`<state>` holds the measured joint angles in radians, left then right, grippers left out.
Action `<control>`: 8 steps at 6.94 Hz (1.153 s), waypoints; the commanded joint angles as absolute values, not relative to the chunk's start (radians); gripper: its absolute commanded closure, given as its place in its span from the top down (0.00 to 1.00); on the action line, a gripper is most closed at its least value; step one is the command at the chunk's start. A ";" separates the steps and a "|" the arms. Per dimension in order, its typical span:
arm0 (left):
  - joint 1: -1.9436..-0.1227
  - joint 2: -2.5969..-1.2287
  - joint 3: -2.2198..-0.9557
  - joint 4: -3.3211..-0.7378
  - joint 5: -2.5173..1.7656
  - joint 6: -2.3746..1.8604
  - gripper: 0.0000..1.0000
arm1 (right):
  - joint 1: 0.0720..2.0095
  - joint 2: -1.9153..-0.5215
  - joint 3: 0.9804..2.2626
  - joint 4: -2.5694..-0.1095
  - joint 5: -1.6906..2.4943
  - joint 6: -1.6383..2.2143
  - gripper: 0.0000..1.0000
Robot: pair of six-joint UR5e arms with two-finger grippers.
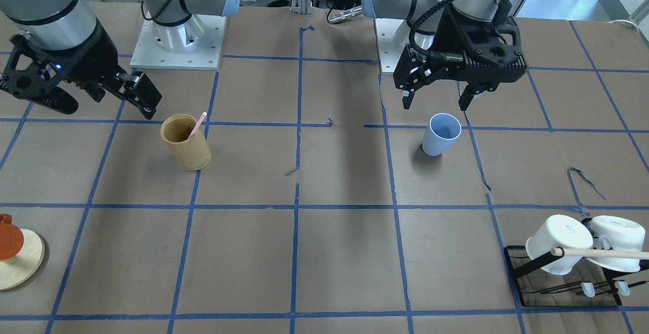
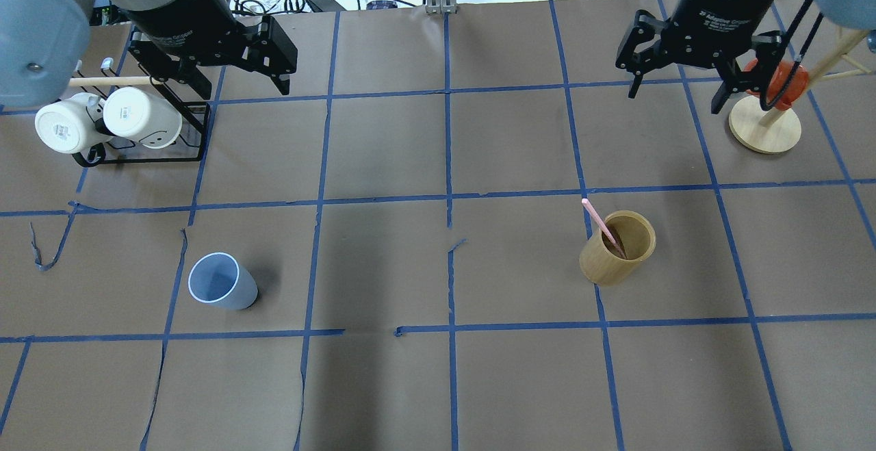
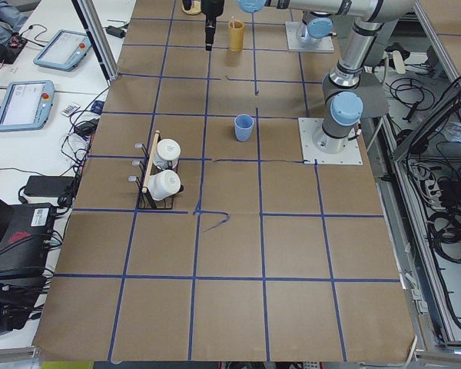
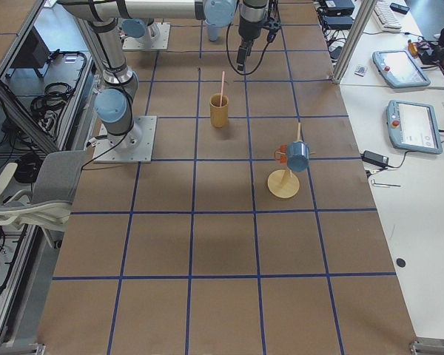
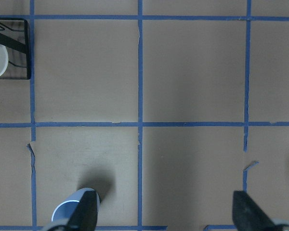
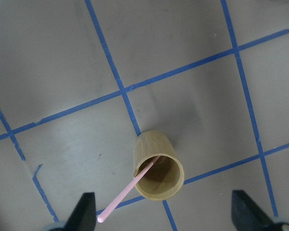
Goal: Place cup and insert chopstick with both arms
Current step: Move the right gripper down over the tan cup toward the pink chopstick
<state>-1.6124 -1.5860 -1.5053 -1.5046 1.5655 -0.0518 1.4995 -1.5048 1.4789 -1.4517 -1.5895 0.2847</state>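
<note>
The pale blue cup (image 1: pixel 441 134) stands upright and empty on the brown table; it also shows in the overhead view (image 2: pixel 222 281). My left gripper (image 1: pixel 436 103) is open and empty, raised above and apart from the cup; its wrist view shows the cup's rim (image 5: pixel 70 211) by one finger. The pink chopstick (image 1: pixel 198 124) leans in a tan bamboo cylinder (image 1: pixel 186 142), seen from the right wrist too (image 6: pixel 127 192). My right gripper (image 2: pixel 675 98) is open and empty, raised and clear of the cylinder (image 2: pixel 617 247).
A black rack (image 2: pixel 147 157) with two white mugs and a wooden rod stands at the far left. A round wooden stand (image 2: pixel 764 129) with an orange cup is at the far right, well below and to the side of my right gripper. Blue tape lines grid the table.
</note>
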 commanded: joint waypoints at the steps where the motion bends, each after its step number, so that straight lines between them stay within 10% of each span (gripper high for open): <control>1: -1.614 -1.575 -1.505 -1.532 1.574 -0.052 1.00 | 1.476 -1.503 1.480 -1.395 -1.538 0.288 1.00; 8: -1.606 -1.568 -1.499 -1.595 1.574 -0.051 1.00 | 1.385 -1.457 1.718 -1.363 -1.200 0.564 1.00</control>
<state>-1.6085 -1.5671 -1.4975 -1.5948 1.5739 -0.0508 1.3855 -1.4711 1.6766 -1.3400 -1.2396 0.5211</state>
